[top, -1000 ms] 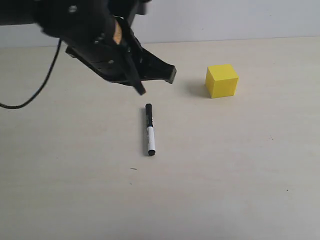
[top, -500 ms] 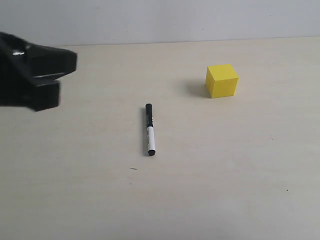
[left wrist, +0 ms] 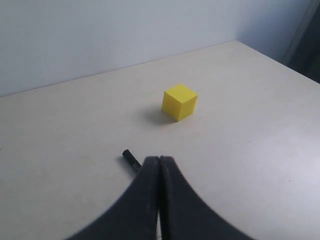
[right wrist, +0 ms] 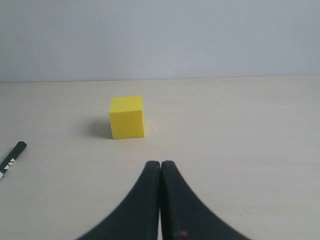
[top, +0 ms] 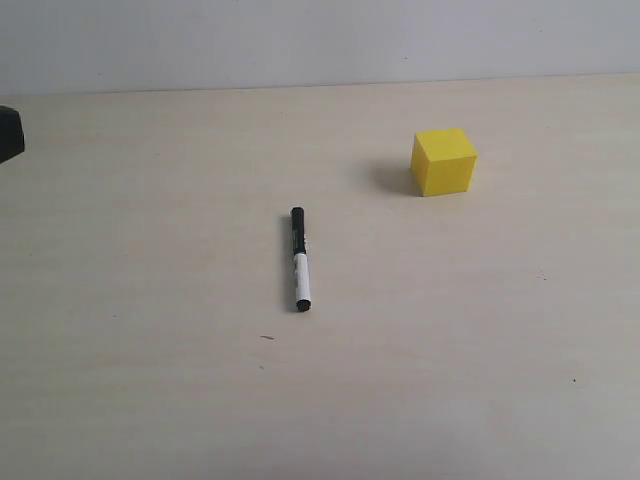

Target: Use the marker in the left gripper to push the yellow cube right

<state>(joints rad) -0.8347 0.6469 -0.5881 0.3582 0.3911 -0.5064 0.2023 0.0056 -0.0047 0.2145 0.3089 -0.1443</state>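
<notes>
I log: marker (top: 299,258) loose on table (top: 150,380), yellow cube (top: 443,161) apart; left gripper (left wrist: 159,160), right gripper (right wrist: 160,164) fingers together, empty

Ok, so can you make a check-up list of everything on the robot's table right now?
Surface: pale table with a few tiny dark specks.
Job's things: the marker lies flat on the table, not held, with its black cap towards the wall. The yellow cube sits apart from it, to its right and further back.
Clutter: nothing seen.
End effectors: left end effector shut, holding nothing. Right end effector shut, holding nothing. Neither touches the marker or the cube.
Cables: nothing seen.
Surroundings: plain pale wall behind the table.
</notes>
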